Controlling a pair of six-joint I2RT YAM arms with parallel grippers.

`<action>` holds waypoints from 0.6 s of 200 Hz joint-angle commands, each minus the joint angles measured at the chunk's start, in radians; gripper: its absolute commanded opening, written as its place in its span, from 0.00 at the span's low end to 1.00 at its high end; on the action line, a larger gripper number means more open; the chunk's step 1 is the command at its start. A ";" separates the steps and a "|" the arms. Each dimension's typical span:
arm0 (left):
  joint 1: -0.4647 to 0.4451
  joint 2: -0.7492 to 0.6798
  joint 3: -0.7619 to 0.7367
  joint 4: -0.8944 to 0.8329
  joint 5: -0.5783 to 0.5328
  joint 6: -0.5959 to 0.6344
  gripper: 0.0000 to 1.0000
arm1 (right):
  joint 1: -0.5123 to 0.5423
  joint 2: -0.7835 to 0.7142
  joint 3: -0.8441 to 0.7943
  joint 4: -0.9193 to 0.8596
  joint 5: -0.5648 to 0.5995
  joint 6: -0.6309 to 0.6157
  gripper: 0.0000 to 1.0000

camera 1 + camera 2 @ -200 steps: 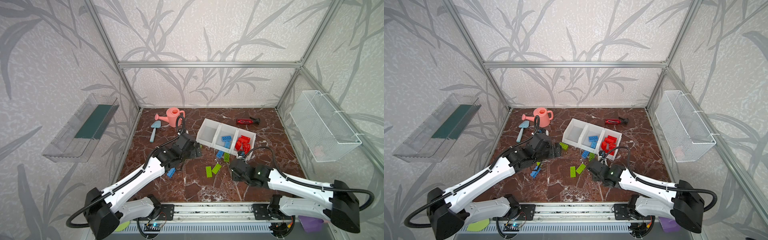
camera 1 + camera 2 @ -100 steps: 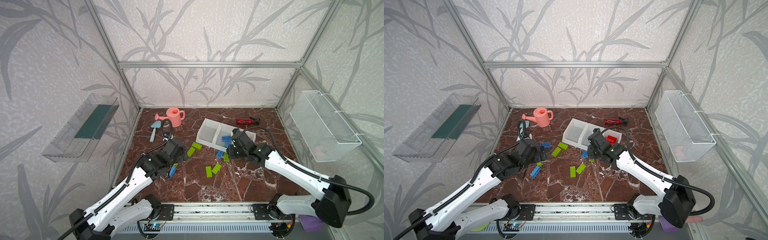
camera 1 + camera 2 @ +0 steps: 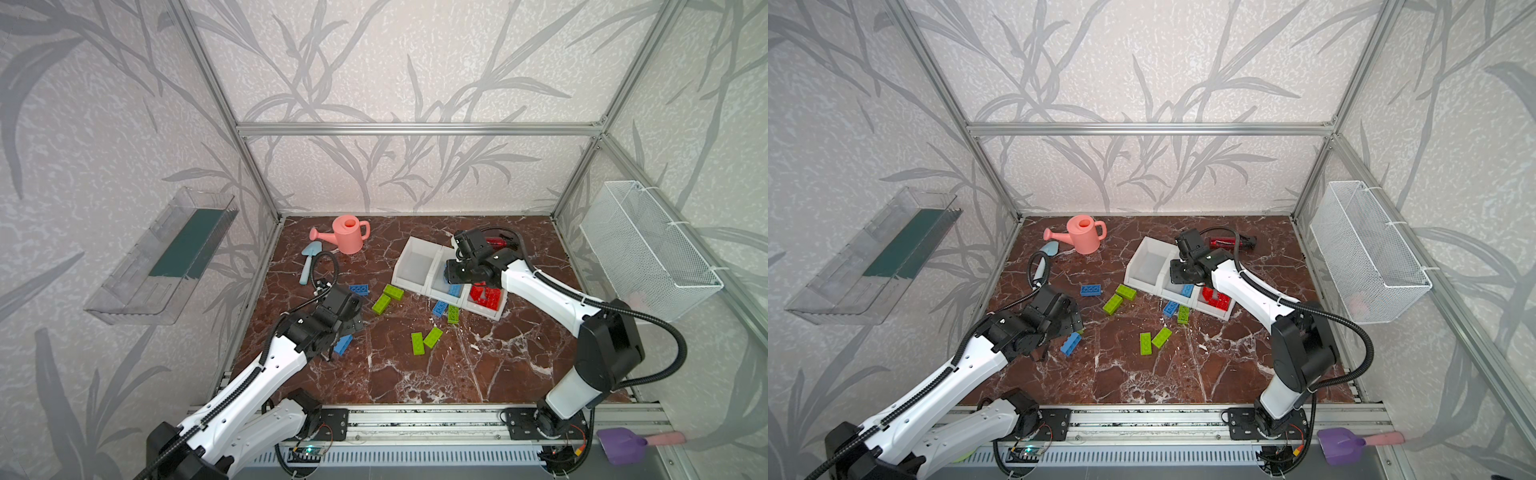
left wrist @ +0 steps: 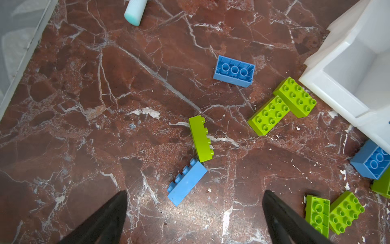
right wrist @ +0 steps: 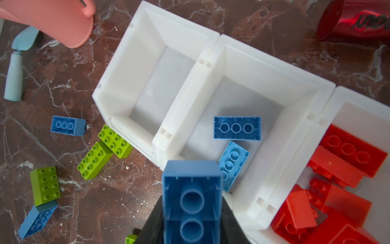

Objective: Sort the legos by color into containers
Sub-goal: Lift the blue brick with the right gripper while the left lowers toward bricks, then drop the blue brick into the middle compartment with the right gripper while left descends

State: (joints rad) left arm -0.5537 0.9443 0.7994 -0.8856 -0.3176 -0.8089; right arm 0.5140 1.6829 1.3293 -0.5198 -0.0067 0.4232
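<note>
Now that your right gripper [image 3: 451,272] is up off the counter [image 3: 415,382] and over the containers [image 3: 434,266] at 1 o'clock, not down at 4 o'clock in front of the row as it was a second ago, you're at the drop step. Its fingers are clamped on the held blue brick [image 5: 192,200], end-down, hanging about over the near rim of the middle bin [image 5: 295,109]. That bin already holds two blue bricks [image 5: 237,127]. The red bricks [image 5: 346,152] fill the bin on one side, and the third bin [image 5: 147,84] on the other side has nothing in it, so it's presumably for green. From the wrist view the held brick looks to straddle the rim. I'd go further in before release, or it could tip back out.

Your left gripper [image 4: 194,191] has pulled back from 10 o'clock beside the row to 8 o'clock. Its fingers are wide apart and hold nothing. It hovers above a side-lying blue brick [image 4: 186,182] that touches a green brick [image 4: 200,138]. That's the likely next pick; mind you don't catch both.

Loose on the counter, by my count, are three blues and six greens, mostly near centre. One blue [image 3: 439,308] and one green [image 3: 453,313] sit tight against the row's front. Reds look done; green isn't started.
</note>
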 commanded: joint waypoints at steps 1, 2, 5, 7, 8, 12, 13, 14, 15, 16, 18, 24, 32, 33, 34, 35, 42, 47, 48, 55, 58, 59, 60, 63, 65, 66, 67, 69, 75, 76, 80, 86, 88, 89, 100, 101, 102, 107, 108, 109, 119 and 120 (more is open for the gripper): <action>0.010 -0.012 -0.042 -0.002 0.018 -0.052 0.98 | -0.035 0.067 0.080 -0.008 -0.036 -0.036 0.20; 0.010 -0.013 -0.044 0.000 0.019 -0.053 0.98 | -0.038 0.071 0.083 -0.009 -0.036 -0.037 0.20; 0.011 -0.013 -0.051 0.004 0.024 -0.056 0.98 | -0.041 0.081 0.091 -0.013 -0.039 -0.038 0.20; 0.012 -0.013 -0.055 0.008 0.027 -0.059 0.98 | -0.044 0.088 0.099 -0.015 -0.040 -0.039 0.20; 0.013 -0.013 -0.057 0.010 0.028 -0.061 0.98 | -0.046 0.090 0.102 -0.016 -0.042 -0.039 0.20; 0.014 -0.012 -0.064 0.014 0.034 -0.066 0.98 | -0.052 0.101 0.112 -0.019 -0.047 -0.040 0.21; 0.014 -0.012 -0.066 0.015 0.035 -0.067 0.97 | -0.054 0.104 0.115 -0.020 -0.049 -0.041 0.21; 0.014 -0.012 -0.068 0.016 0.035 -0.069 0.97 | -0.055 0.106 0.117 -0.022 -0.052 -0.041 0.21; 0.014 -0.012 -0.069 0.018 0.037 -0.069 0.97 | -0.058 0.109 0.119 -0.023 -0.055 -0.041 0.21; 0.014 -0.012 -0.070 0.018 0.038 -0.070 0.97 | -0.060 0.112 0.122 -0.024 -0.057 -0.042 0.21; 0.014 -0.011 -0.072 0.020 0.041 -0.072 0.97 | -0.063 0.115 0.126 -0.027 -0.063 -0.043 0.21; 0.015 -0.006 -0.079 0.025 0.047 -0.076 0.97 | -0.074 0.128 0.138 -0.031 -0.080 -0.044 0.21; 0.016 0.002 -0.085 0.030 0.055 -0.078 0.96 | -0.085 0.137 0.146 -0.033 -0.095 -0.043 0.22; 0.016 0.003 -0.086 0.031 0.056 -0.078 0.96 | -0.085 0.139 0.146 -0.033 -0.096 -0.042 0.22; 0.017 0.002 -0.086 0.032 0.055 -0.079 0.96 | -0.086 0.141 0.147 -0.034 -0.098 -0.042 0.22; 0.017 0.004 -0.086 0.033 0.055 -0.079 0.96 | -0.088 0.142 0.148 -0.032 -0.099 -0.041 0.22; 0.018 0.012 -0.088 0.037 0.060 -0.077 0.95 | -0.092 0.146 0.147 -0.029 -0.101 -0.041 0.23; 0.017 0.017 -0.089 0.039 0.064 -0.076 0.95 | -0.093 0.148 0.144 -0.027 -0.101 -0.041 0.24; 0.017 0.018 -0.089 0.040 0.064 -0.076 0.95 | -0.093 0.148 0.144 -0.027 -0.101 -0.041 0.24; 0.018 0.024 -0.090 0.044 0.067 -0.074 0.94 | -0.095 0.150 0.143 -0.024 -0.103 -0.041 0.26; 0.018 0.026 -0.092 0.045 0.068 -0.073 0.94 | -0.095 0.150 0.141 -0.025 -0.104 -0.043 0.26; 0.019 0.027 -0.092 0.046 0.069 -0.074 0.94 | -0.095 0.150 0.142 -0.023 -0.104 -0.043 0.27; 0.019 0.029 -0.093 0.046 0.070 -0.074 0.94 | -0.096 0.150 0.140 -0.023 -0.104 -0.043 0.27; 0.018 0.032 -0.093 0.050 0.070 -0.074 0.93 | -0.097 0.150 0.137 -0.022 -0.104 -0.043 0.28; 0.019 0.034 -0.094 0.050 0.071 -0.074 0.93 | -0.097 0.150 0.136 -0.022 -0.104 -0.041 0.29; 0.020 0.035 -0.094 0.052 0.072 -0.073 0.93 | -0.097 0.150 0.134 -0.022 -0.104 -0.042 0.29; 0.020 0.035 -0.096 0.053 0.072 -0.073 0.93 | -0.097 0.151 0.134 -0.021 -0.105 -0.042 0.29; 0.020 0.037 -0.097 0.055 0.074 -0.074 0.92 | -0.098 0.150 0.132 -0.020 -0.105 -0.041 0.30; 0.019 0.042 -0.101 0.061 0.077 -0.074 0.91 | -0.100 0.149 0.129 -0.016 -0.106 -0.040 0.33; 0.019 0.043 -0.102 0.062 0.078 -0.074 0.91 | -0.100 0.150 0.128 -0.015 -0.107 -0.040 0.34; 0.019 0.046 -0.105 0.066 0.080 -0.074 0.90 | -0.100 0.147 0.124 -0.014 -0.108 -0.039 0.36; 0.019 0.052 -0.110 0.071 0.085 -0.076 0.89 | -0.103 0.146 0.120 -0.010 -0.112 -0.037 0.41; 0.019 0.053 -0.111 0.074 0.086 -0.075 0.89 | -0.103 0.146 0.118 -0.009 -0.113 -0.036 0.42; 0.019 0.054 -0.112 0.075 0.085 -0.074 0.89 | -0.103 0.145 0.118 -0.008 -0.113 -0.035 0.43; 0.019 0.064 -0.123 0.087 0.086 -0.075 0.88 | -0.104 0.140 0.111 -0.001 -0.117 -0.034 0.49; 0.019 0.065 -0.124 0.088 0.086 -0.076 0.87 | -0.104 0.140 0.110 -0.001 -0.117 -0.033 0.50; 0.020 0.065 -0.125 0.090 0.086 -0.075 0.87 | -0.104 0.140 0.110 0.000 -0.117 -0.034 0.51; 0.020 0.070 -0.132 0.095 0.085 -0.074 0.86 | -0.106 0.138 0.108 0.001 -0.118 -0.034 0.53; 0.021 0.071 -0.133 0.097 0.086 -0.074 0.86 | -0.105 0.137 0.107 0.001 -0.118 -0.035 0.54; 0.021 0.073 -0.133 0.099 0.086 -0.074 0.86 | -0.105 0.137 0.107 0.000 -0.118 -0.035 0.55; 0.021 0.085 -0.146 0.115 0.087 -0.074 0.84 | -0.104 0.133 0.105 -0.001 -0.119 -0.037 0.58; 0.021 0.086 -0.148 0.117 0.086 -0.074 0.84 | -0.104 0.133 0.105 -0.001 -0.119 -0.037 0.58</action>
State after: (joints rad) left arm -0.5392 1.0088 0.6834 -0.7998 -0.2310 -0.8680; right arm 0.4122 1.8290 1.4460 -0.5217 -0.1066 0.3920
